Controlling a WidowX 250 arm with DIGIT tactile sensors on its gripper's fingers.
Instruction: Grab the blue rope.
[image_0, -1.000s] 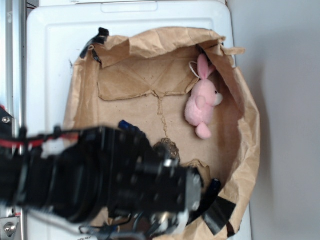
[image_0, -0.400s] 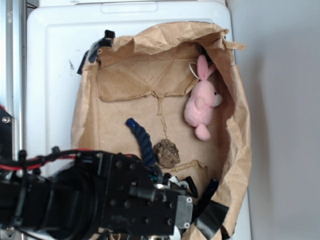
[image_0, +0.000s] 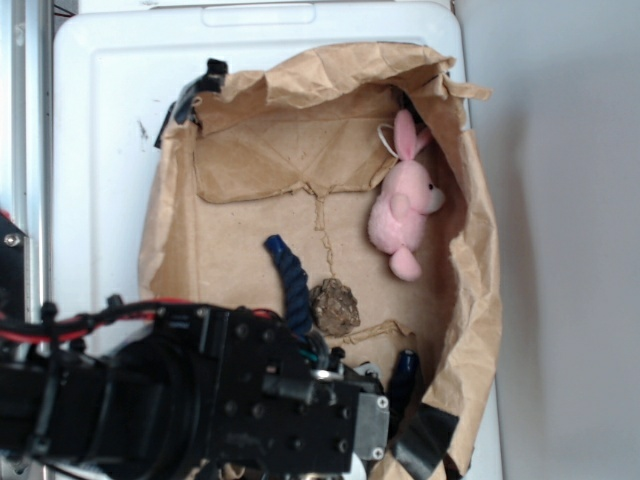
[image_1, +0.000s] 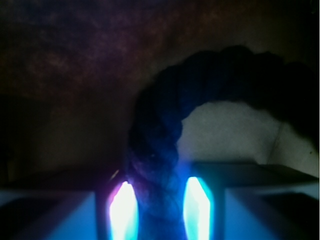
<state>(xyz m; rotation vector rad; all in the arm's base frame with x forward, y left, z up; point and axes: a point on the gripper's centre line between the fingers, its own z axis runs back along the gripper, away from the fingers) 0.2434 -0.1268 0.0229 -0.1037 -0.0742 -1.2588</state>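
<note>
A white plastic lid (image_0: 110, 110) fills the exterior view, and on it sits a crumpled brown paper bag (image_0: 250, 150) opened out like a shallow tray, with black tape patches (image_0: 430, 435) at its near right corner. The robot arm (image_0: 150, 400) is a large black mass covering the near left of the bag. A pink plush bunny (image_0: 405, 205) lies against the bag's far right wall, and a small brown lump (image_0: 333, 306) rests near the middle of the floor. The blue rope (image_0: 290, 275) rises from beside that lump toward the far left, one cut end free, its other stretch passing under the arm; a dark end shows again near the tape. In the wrist view the gripper (image_1: 159, 202) has the blue rope (image_1: 155, 165) between its two glowing pads (image_1: 122, 207), which sit close against either side of the strand, so it appears pinched, though the dim light leaves the firmness of contact uncertain. The step in hand looks like the grasp itself. Next comes a firm squeeze and a straight lift, slow enough that the bendy rope does not slip out or drag the bag.
</note>
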